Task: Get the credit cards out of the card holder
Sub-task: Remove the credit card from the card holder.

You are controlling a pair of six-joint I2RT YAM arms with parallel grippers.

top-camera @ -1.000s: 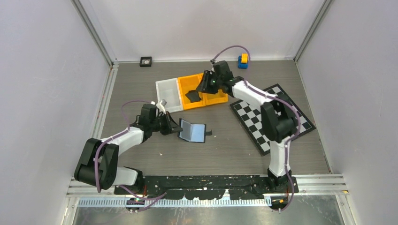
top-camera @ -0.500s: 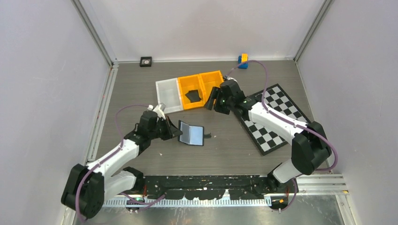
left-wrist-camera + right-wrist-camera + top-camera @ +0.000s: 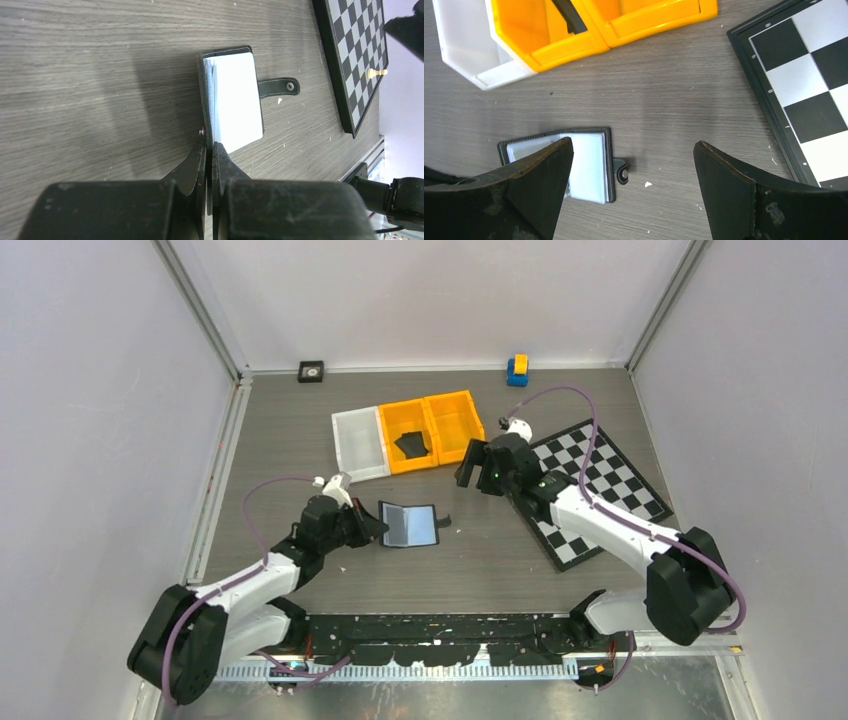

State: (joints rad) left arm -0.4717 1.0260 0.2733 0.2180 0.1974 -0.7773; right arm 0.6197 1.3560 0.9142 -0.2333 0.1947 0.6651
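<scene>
Seen from the left wrist, the card holder's (image 3: 235, 100) inside is in plain view. The left gripper (image 3: 210, 146) is pinched tight on its near edge. The holder lies open, pale inside. Farther, the right gripper (image 3: 633, 150) gapes wide above it, empty. One dark credit card (image 3: 410, 444) lies in the orange bin (image 3: 398, 418).

The counter (image 3: 300, 430) is grey, streaked with wood grain. The card holder (image 3: 410, 524) is black outside with pale grey-blue open panels and a black strap tab. Two bins (image 3: 460, 425) are bright orange-yellow, one with a black credit card (image 3: 411, 445) in it, and the bin next to them (image 3: 358, 443) is white. The chessboard (image 3: 625, 475) is chequered black and white with a black rim. At the back are a blue-and-yellow block (image 3: 517, 370) and a small black square (image 3: 311, 371). The arms (image 3: 600, 523) are white and black, with purple cables (image 3: 560, 390).
</scene>
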